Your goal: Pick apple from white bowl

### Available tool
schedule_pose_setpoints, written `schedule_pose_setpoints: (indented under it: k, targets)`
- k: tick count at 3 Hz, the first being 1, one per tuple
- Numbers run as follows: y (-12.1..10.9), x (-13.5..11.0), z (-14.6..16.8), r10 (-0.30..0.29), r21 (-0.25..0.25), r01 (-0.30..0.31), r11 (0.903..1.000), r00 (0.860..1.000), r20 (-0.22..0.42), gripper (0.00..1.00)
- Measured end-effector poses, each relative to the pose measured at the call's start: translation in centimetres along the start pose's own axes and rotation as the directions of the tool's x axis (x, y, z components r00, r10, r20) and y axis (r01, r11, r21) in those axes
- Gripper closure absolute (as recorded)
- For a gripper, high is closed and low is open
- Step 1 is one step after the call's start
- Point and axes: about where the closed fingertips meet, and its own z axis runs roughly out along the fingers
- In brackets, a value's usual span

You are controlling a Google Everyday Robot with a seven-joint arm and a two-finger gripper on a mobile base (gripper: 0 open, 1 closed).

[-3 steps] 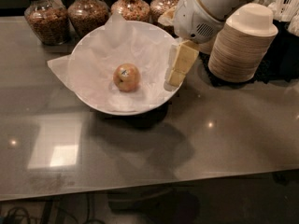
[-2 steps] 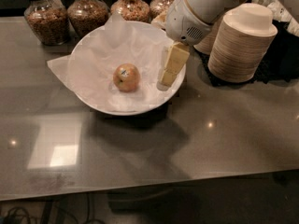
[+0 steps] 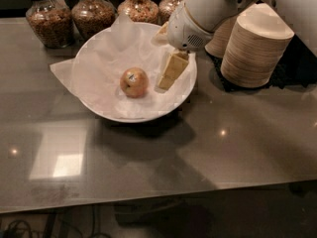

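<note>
Apple (image 3: 133, 82) with an unreadable white sticker is contained in the paper-lined white bowl (image 3: 143, 115); the gripper (image 3: 172, 72) is positioned just right of it, open.

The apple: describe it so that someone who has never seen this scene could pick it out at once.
On the grey table, find the wide white bowl lined with paper, beside the stacked beige bowls. The apple lies inside, just left of the gripper. It alone is round and yellow-orange, with a white sticker.
</note>
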Motion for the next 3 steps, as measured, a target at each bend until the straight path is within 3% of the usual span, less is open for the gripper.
schedule_pose_setpoints:
  k: [1,3]
  targets:
    - [-0.4,0.8,1.1,0.0,0.009,0.0,1.0,1.0,0.007,0.11]
    - [-0.9,0.7,3.2,-0.053,0.021,0.052,0.9984,0.997,0.056,0.21]
